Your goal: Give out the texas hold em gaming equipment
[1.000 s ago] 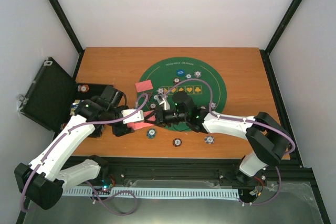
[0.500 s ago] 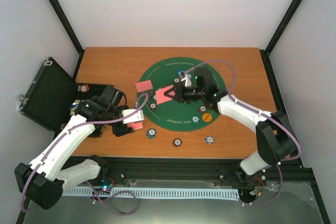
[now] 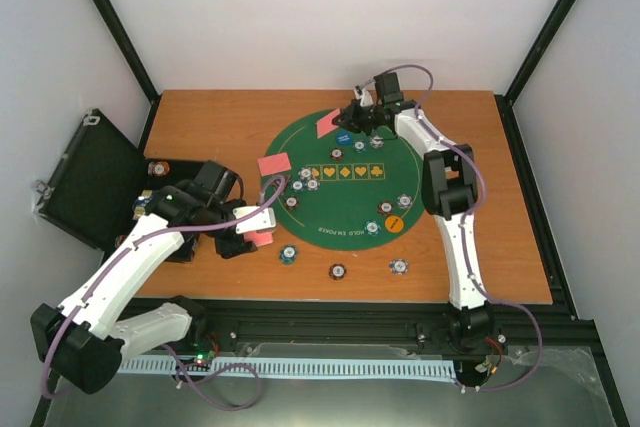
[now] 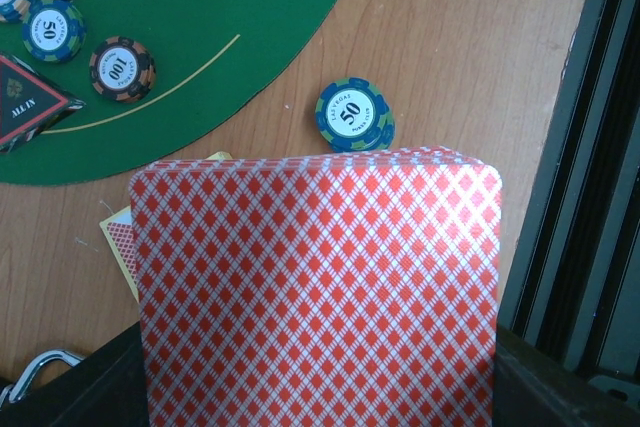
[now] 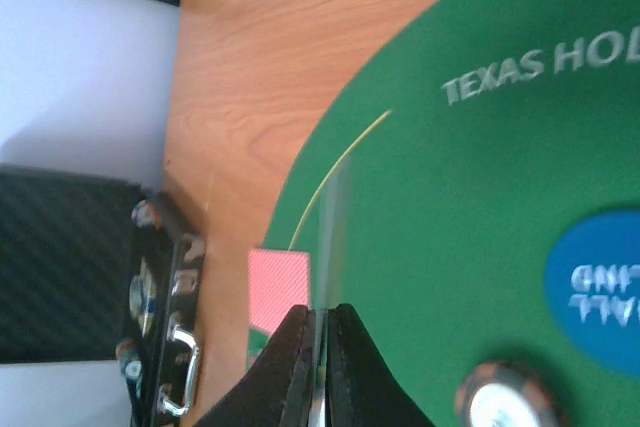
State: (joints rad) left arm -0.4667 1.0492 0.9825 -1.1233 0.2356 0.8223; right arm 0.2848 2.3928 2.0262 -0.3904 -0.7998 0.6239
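The deck (image 4: 315,287) filled the lower middle of the left wrist view and hid most of the left claw (image 3: 258,230). That claw was closed around the deck above the tabletop (image 3: 220,127), just off the near-left edge of the mat (image 3: 420,172). A blue chip (image 4: 352,115) peeked out past the deck's far edge. The right claw (image 5: 318,332) was pinched tight on a single card (image 5: 330,207), seen only edge-on and blurred, over the mat's far-left rim. A blue disc (image 5: 600,272) was cut off at that view's right edge.
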